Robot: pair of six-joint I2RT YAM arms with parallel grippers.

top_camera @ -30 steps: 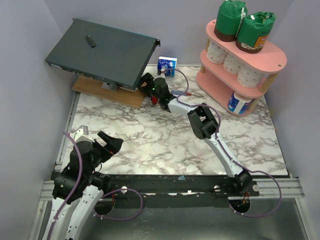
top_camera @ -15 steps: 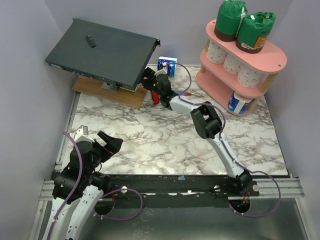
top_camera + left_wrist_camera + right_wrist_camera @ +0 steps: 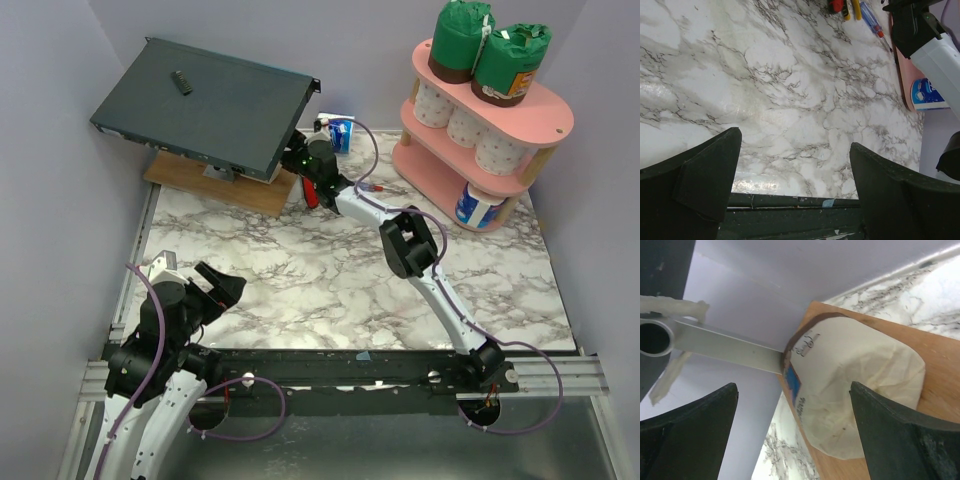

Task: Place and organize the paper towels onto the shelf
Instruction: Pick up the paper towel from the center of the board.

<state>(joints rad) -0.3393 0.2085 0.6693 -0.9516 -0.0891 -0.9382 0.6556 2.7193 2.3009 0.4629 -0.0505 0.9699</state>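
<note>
Top: green, white and blue rolls (image 3: pixel 510 65) sat on the pink shelf (image 3: pixel 552 113); one blue-and-white roll (image 3: pixel 340 132) stood by the back wall (image 3: pixel 370 60) beside the right gripper (image 3: pixel 312 146). Left wrist: left gripper (image 3: pixel 795 142) gaped, empty. Right wrist: jaws apart, facing a pale wrapped roll (image 3: pixel 855 390) on a board (image 3: pixel 940 385).

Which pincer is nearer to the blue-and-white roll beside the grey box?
Right. The right pincer stands open just before the roll; the left pincer is far off, at the near side.
</note>
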